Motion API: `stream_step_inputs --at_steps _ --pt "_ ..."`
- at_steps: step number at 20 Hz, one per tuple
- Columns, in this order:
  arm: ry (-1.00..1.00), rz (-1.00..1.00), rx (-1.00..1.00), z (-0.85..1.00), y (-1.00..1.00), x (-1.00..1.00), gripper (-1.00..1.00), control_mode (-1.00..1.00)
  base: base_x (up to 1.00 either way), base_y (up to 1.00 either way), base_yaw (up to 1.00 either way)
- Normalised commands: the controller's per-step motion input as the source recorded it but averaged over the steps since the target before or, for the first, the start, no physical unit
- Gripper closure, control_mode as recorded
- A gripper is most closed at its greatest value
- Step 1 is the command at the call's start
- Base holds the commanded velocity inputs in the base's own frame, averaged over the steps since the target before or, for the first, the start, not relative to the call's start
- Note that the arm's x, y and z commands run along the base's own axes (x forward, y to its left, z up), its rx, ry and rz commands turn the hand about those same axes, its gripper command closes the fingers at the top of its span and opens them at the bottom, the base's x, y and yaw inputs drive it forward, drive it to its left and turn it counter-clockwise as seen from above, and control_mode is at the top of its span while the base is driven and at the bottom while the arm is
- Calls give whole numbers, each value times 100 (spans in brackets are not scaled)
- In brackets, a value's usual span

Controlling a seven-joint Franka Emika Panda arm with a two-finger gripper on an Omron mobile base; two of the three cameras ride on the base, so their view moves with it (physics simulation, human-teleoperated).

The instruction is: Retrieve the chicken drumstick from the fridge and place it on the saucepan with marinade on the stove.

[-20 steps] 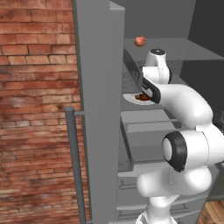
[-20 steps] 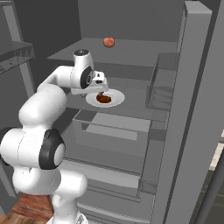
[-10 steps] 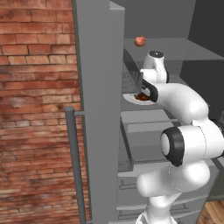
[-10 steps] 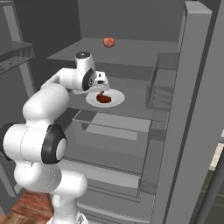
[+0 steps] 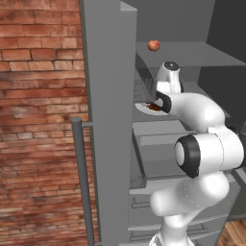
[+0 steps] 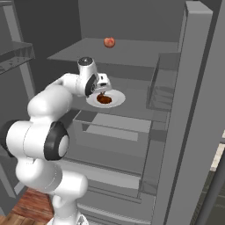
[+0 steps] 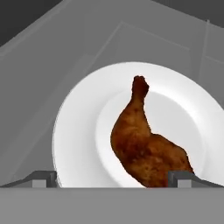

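The tool (image 6: 103, 91) hangs just above the white plate (image 6: 115, 94) inside the open fridge (image 6: 176, 114), its 2 fingertips (image 7: 43, 178) spread wide apart with nothing between them. In the hand view the right one is over the thick end of the chicken drumstick (image 7: 146, 142), the left one off to its left, over the plate's rim.

The drumstick lies on the plate, thick end toward the tool and narrow bone end pointing away. The plate sits on a middle shelf, and an apple (image 6: 109, 41) rests on the shelf above the plate, well apart from it (not the thing wanted).

Judging from this, the task is in its early part: the fridge door is already open and the tool is lined up over the plate, but the drumstick is not yet gripped. What is left is most of the work: closing on the meat, lifting it off the plate, carrying it out of the fridge and setting it in the saucepan on the stove.
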Motion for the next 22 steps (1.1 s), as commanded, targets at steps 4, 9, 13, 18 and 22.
stream_step_inputs --at_steps 4,9,13,18,22 --pt "0 7 0 -27 -25 38 -100 -100 0 0 0" --pt "5 5 0 -19 -26 34 -100 -100 0 0 0" --pt "10 0 0 -11 -12 40 -100 -100 0 0 0" --pt "13 0 0 -15 0 33 -100 -100 0 0 0" --pt "12 0 -2 -35 0 6 -100 -100 0 0 0"
